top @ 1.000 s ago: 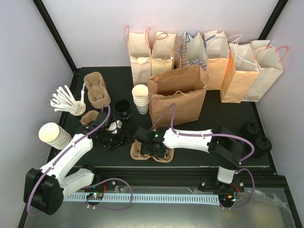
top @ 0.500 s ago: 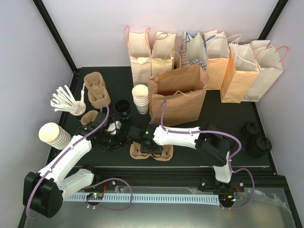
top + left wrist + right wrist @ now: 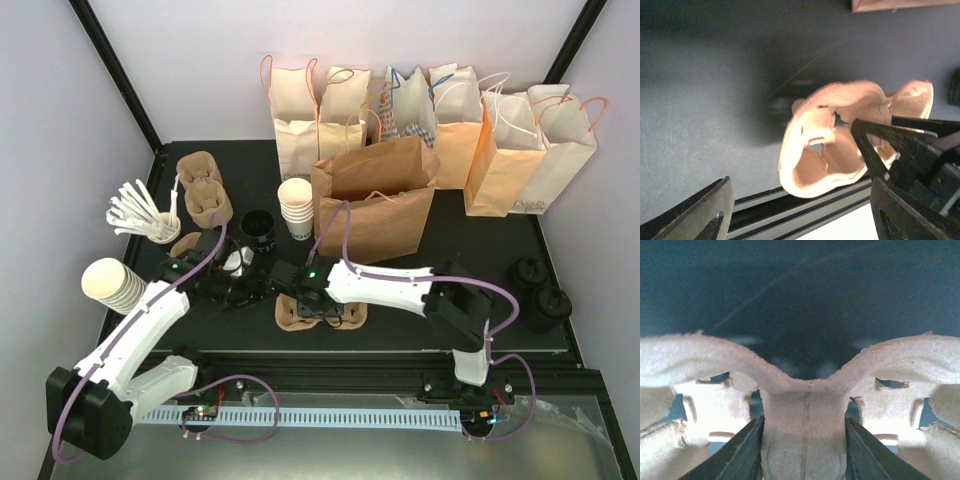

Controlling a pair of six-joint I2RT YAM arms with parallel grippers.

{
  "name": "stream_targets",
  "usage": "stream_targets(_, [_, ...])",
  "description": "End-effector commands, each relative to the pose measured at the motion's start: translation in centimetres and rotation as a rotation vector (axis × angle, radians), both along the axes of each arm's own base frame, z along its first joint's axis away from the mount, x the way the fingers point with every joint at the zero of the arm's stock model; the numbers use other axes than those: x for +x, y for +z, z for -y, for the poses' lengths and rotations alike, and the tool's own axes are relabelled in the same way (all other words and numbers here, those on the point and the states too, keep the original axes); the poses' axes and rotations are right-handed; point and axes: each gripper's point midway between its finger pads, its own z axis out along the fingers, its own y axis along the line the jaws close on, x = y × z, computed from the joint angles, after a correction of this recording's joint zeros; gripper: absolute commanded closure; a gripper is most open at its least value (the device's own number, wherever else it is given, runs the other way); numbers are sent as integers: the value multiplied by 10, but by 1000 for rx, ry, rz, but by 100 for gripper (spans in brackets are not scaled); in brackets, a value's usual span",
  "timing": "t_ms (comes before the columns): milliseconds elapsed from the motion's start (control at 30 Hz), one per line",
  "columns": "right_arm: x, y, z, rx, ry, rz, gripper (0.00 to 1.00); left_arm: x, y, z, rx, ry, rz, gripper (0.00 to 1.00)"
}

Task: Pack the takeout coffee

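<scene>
A brown pulp cup carrier (image 3: 288,318) lies near the table's front edge. My right gripper (image 3: 310,304) is down on it. In the right wrist view its two fingers press both sides of the carrier's middle bridge (image 3: 805,410), so my right gripper (image 3: 804,440) is shut on it. My left gripper (image 3: 245,290) hovers just left of the carrier, open and empty. The left wrist view shows my left gripper (image 3: 800,210) spread wide in front of the carrier (image 3: 825,150). I cannot pick out the takeout coffee with certainty in any view.
A large open brown bag (image 3: 375,205) stands behind the carrier, with a row of smaller paper bags (image 3: 440,120) at the back. White cup stacks (image 3: 297,208) (image 3: 112,283), a black stack (image 3: 258,228), spare carriers (image 3: 203,188), stirrers (image 3: 145,212) and two black round things (image 3: 540,290) are around.
My right gripper has slid left over the carrier and closed its fingers onto the middle bridge. My left arm has shifted slightly left, still open.
</scene>
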Motion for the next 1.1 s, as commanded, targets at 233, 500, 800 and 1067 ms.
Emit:
stream_targets(233, [-1,188,7,354,421,337,60,56,110,14,-43,-55,319,23])
stream_targets(500, [-53,334,-13,837,792,527,54,101,183,30,-79,-94,517,22])
stream_targets(800, [-15,429,20,861,737,729,55,143,213,71,-192,-118,552,22])
stream_targets(1067, [59,444,57,855,560,770,57,167,217,131,-150,-185,512,21])
